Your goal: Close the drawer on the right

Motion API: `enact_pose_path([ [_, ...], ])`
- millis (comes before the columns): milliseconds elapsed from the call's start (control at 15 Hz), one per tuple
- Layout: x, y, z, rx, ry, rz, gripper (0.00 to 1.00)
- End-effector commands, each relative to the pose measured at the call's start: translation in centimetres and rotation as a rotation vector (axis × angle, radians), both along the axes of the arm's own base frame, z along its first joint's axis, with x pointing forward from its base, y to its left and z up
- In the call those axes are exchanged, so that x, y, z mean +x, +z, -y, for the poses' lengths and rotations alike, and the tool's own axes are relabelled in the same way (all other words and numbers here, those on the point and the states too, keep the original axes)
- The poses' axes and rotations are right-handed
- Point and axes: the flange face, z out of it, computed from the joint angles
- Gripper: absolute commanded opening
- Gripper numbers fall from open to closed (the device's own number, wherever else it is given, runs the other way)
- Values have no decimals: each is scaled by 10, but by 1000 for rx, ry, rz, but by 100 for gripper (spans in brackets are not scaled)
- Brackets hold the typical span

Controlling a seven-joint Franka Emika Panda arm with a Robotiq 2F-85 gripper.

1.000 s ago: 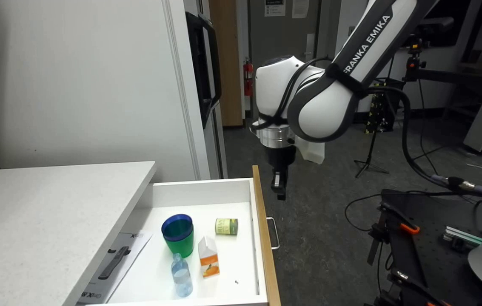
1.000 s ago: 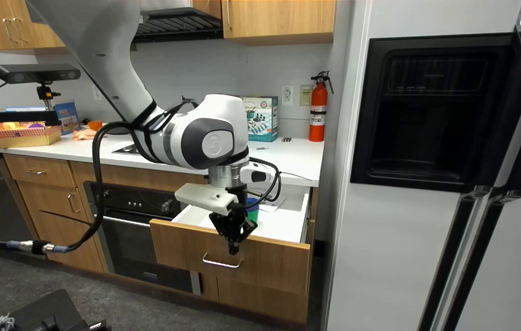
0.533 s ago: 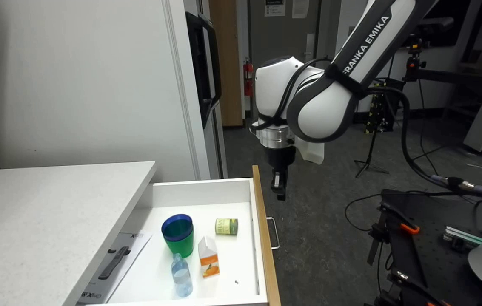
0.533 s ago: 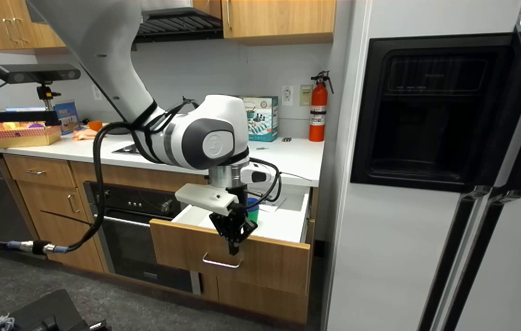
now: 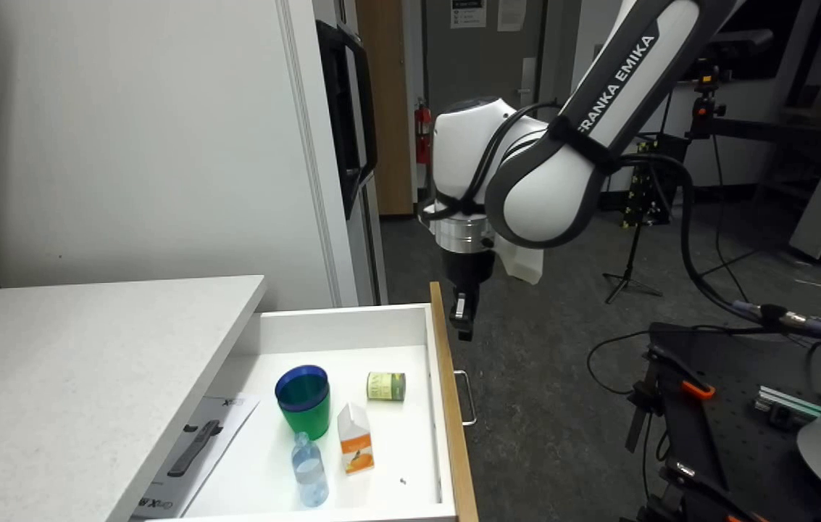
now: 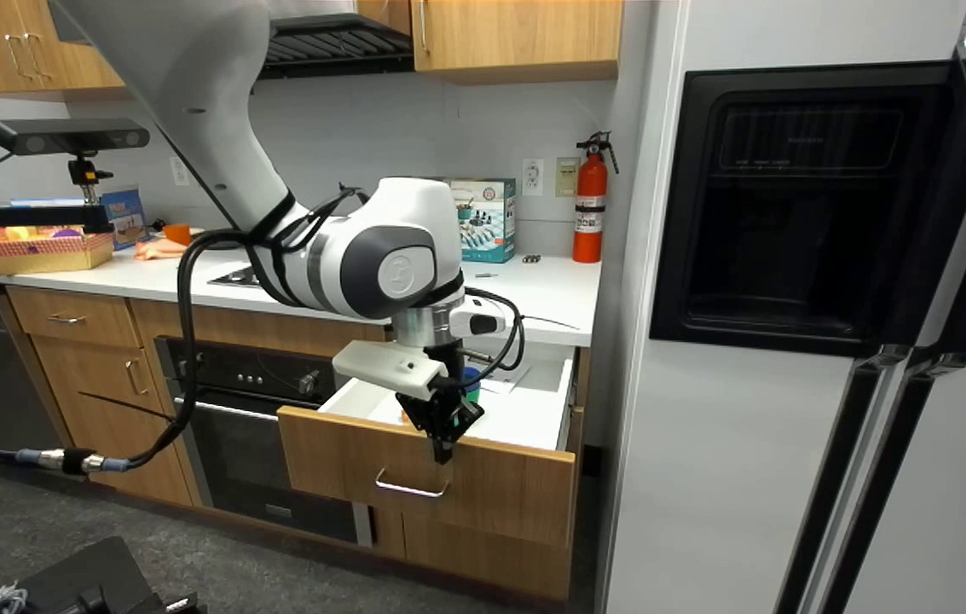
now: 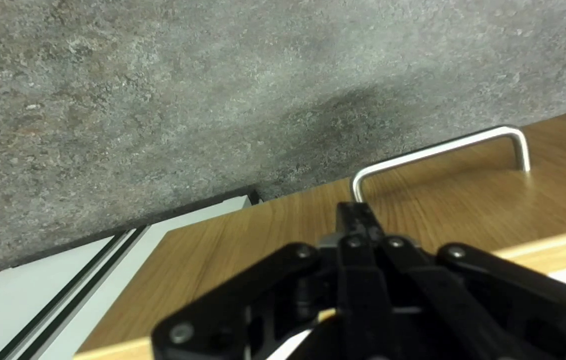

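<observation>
Beside the drawer (image 6: pixel 504 493), downturned tool (image 5: pixel 465 334).

I record a wide, shallow drawer (image 5: pixel 345 330), tan wood-grain front (image 6: pixel 504 499), white inside; thin silver metal bar handle (image 7: pixel 432 152); my remote jointed black gripper (image 7: pixel 357 212); mottled grey floor (image 7: pixel 163 100).

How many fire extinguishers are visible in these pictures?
2. A fire extinguisher stands on the white countertop; a distant extinguisher is beside the gray door. More may be hidden.

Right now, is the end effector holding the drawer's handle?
No; an exterior view shows the end effector above the silver handle, with a gap between.
</observation>
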Motion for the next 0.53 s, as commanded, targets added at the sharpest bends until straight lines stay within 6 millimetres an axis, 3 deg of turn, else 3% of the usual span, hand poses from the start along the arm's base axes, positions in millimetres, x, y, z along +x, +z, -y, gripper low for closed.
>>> enact_pose_path([
  [0,22,-4,-15,17,-2,53,0],
  [200,33,-10,-24,26,0,54,0],
  [467,57,-3,-30,33,-9,87,0],
])
